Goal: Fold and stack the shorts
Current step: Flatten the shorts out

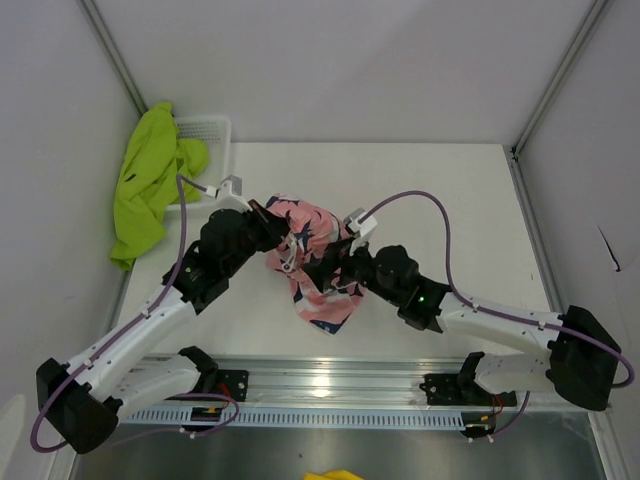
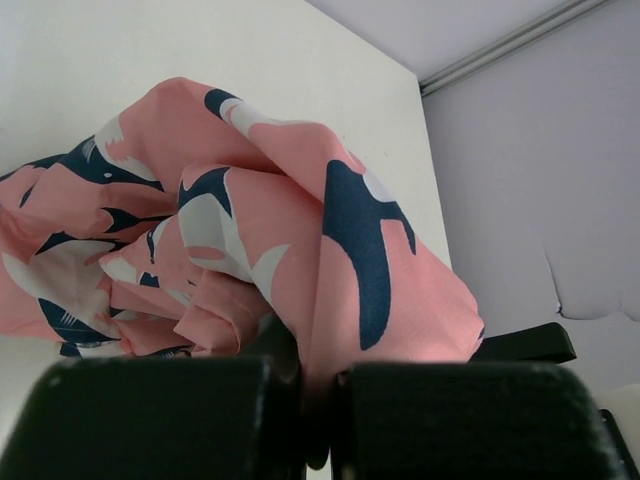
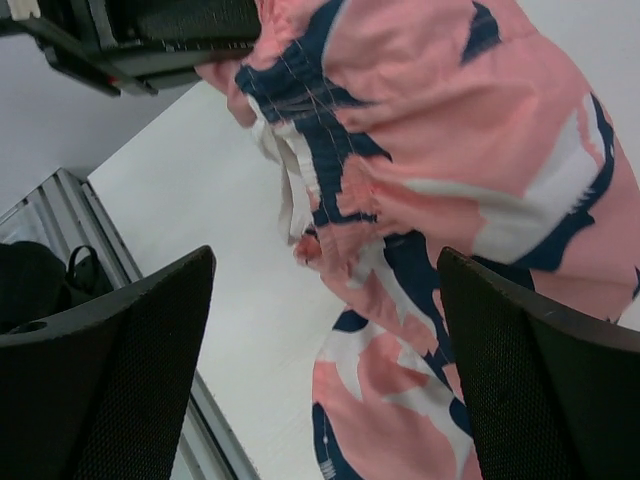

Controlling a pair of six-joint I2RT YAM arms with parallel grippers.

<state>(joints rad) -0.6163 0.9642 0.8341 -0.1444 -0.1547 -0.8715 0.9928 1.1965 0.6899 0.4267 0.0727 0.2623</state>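
Observation:
The pink shorts (image 1: 312, 262) with the navy-and-white print hang bunched over the middle of the table, lifted at their upper left. My left gripper (image 2: 318, 375) is shut on a fold of the pink shorts (image 2: 250, 210); in the top view the left gripper (image 1: 283, 242) sits at the cloth's left side. My right gripper (image 1: 335, 270) is at the cloth's lower right, open. In the right wrist view its fingers (image 3: 110, 360) stand wide apart around the hanging pink shorts (image 3: 450, 130) without pinching them. The lime green shorts (image 1: 150, 185) drape over the basket at the far left.
A white mesh basket (image 1: 215, 132) stands at the table's back left corner under the green cloth. The white table (image 1: 460, 200) is walled on the left, back and right. A metal rail (image 1: 330, 385) runs along the near edge between the arm bases.

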